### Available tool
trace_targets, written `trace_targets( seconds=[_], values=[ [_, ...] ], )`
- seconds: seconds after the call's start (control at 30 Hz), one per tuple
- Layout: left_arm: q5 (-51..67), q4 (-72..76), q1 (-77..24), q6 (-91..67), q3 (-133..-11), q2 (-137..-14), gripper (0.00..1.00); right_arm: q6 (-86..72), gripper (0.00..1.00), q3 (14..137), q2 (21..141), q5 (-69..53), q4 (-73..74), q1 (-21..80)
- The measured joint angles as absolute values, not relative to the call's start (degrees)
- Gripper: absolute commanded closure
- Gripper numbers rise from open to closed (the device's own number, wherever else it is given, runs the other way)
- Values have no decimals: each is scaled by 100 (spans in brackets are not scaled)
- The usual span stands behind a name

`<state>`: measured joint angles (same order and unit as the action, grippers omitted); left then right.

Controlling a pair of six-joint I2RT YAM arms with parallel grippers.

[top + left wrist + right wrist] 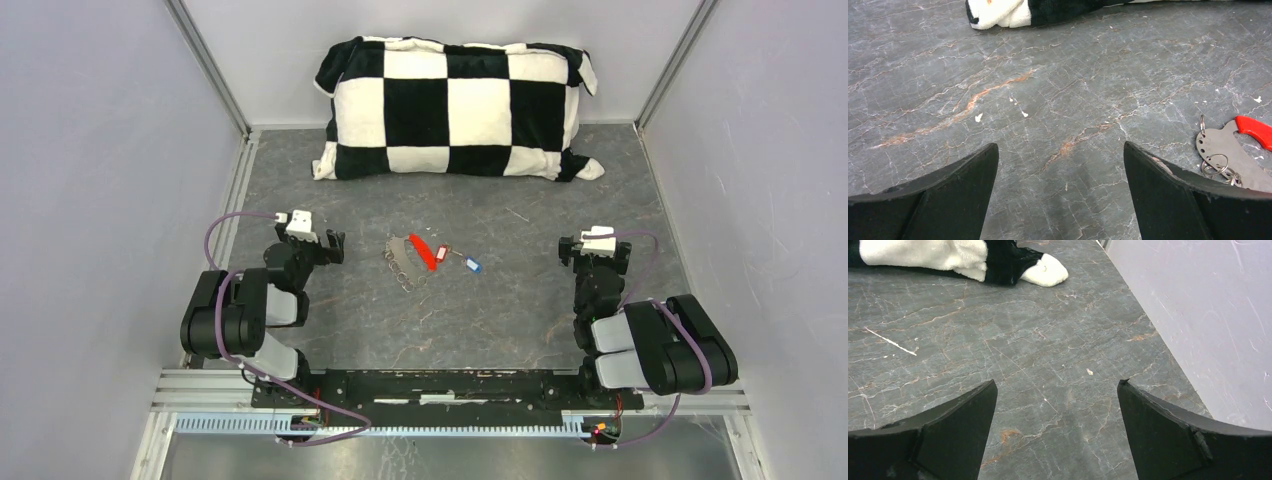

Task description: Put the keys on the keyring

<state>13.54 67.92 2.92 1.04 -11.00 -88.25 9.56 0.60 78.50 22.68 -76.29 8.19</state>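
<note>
The keys (404, 266) lie at the table's middle, beside a red handle piece (425, 252), a red-and-white tag (441, 251) and a blue tag (473, 265). In the left wrist view a grey perforated metal plate (1228, 152) with a red end (1254, 131) lies at the right edge, small split rings (1219, 164) on it. Which ring is the keyring I cannot tell. My left gripper (308, 246) (1060, 147) is open over bare table, left of the keys. My right gripper (595, 250) (1057, 382) is open too, far right of the keys, holding nothing.
A black-and-white checkered pillow (455, 108) lies across the back of the table; its corners show in both wrist views (998, 12) (1045, 270). Grey walls (1208, 315) close in both sides. A thin white sliver (890, 341) lies on the marbled grey table (500, 320).
</note>
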Motion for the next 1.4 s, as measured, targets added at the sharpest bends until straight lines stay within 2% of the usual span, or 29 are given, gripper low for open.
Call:
trace_targets(
  seconds=[0.63, 0.73, 0.87, 1.03, 1.17, 1.3, 1.4],
  values=[
    [1354, 6792, 294, 102, -1100, -8823, 0, 974, 2, 60, 7797, 2303, -7614, 847],
    [1256, 6420, 314, 30, -1184, -8606, 0, 974, 2, 121, 7253, 2458, -6807, 1022],
    [1358, 4792, 346, 43, -2095, -7964, 0, 572, 2, 819, 6547, 2307, -5190, 1114],
    [1925, 2475, 353, 740, -3861, -7832, 0, -897, 2, 993, 5693, 1769, -4687, 1127],
    [2547, 740, 353, 1555, -4759, -7926, 0, -1310, 2, 1444, 5854, 847, -4158, 1168],
    [3369, -961, 239, 2443, -5225, -8073, 0, -1081, 2, 2080, 6252, 148, -3393, 1765],
    [3575, -2051, -388, 3065, -5492, -8213, 0, -873, 2, 2217, 6283, -54, -2886, 2220]
  ],
)
